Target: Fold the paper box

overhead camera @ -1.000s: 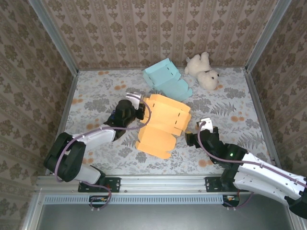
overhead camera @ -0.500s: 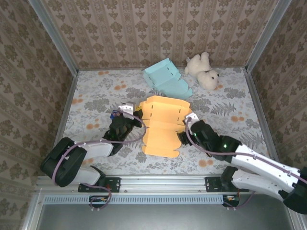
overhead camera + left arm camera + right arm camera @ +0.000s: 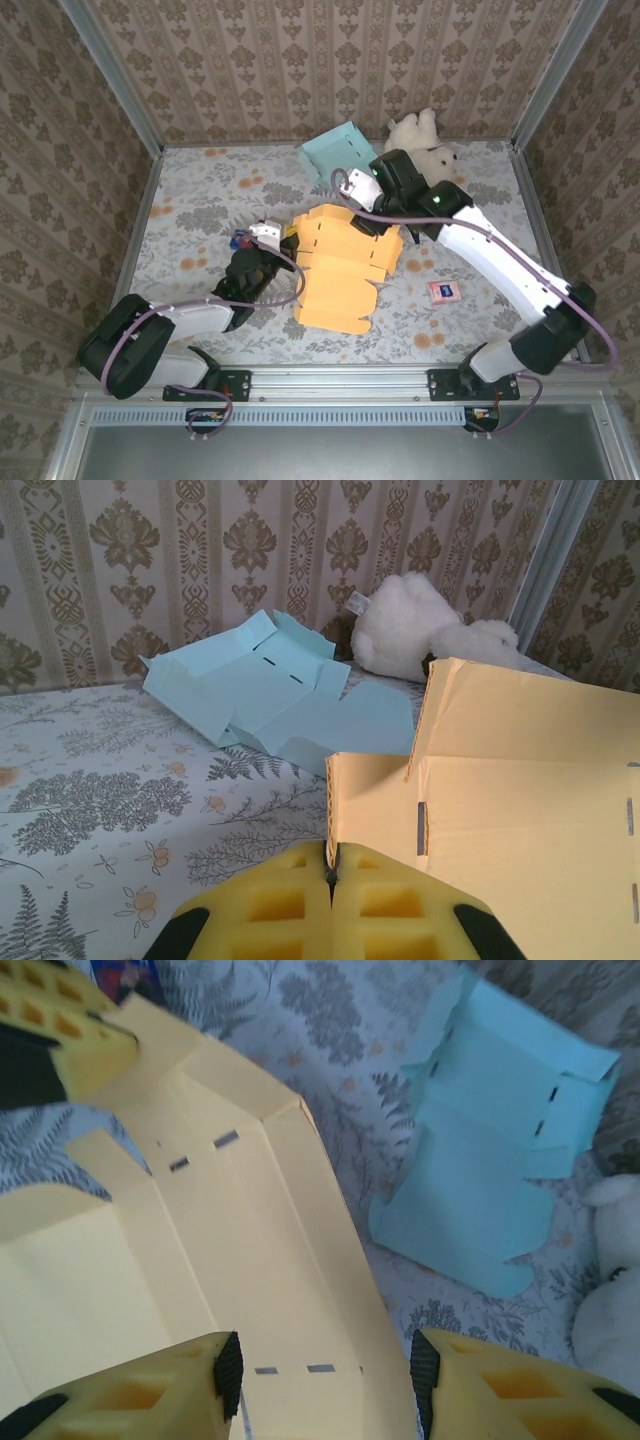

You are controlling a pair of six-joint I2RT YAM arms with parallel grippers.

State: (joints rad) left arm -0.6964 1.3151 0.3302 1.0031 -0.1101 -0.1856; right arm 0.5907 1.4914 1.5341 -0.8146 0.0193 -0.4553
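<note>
The paper box (image 3: 340,268) is a flat orange cardboard sheet with creases and slots, lying mid-table. My left gripper (image 3: 286,247) is at its left edge. In the left wrist view the yellow pads (image 3: 290,905) of the left gripper (image 3: 331,868) are shut on the box's raised corrugated edge (image 3: 335,810). My right gripper (image 3: 362,218) reaches over the box's far side. In the right wrist view the right gripper (image 3: 325,1385) is open, its fingers (image 3: 140,1400) straddling a long panel of the box (image 3: 230,1230) without touching it.
A light blue flat box (image 3: 346,162) lies just behind the orange one, next to a white plush bear (image 3: 424,143) at the back wall. A small pink card (image 3: 443,290) lies on the floral tablecloth (image 3: 200,200) at the right. Patterned walls enclose three sides.
My right arm swung from the box's near right side up and over to its far edge, its jaws narrowing. The pink card came into view. The left gripper kept its grip.
</note>
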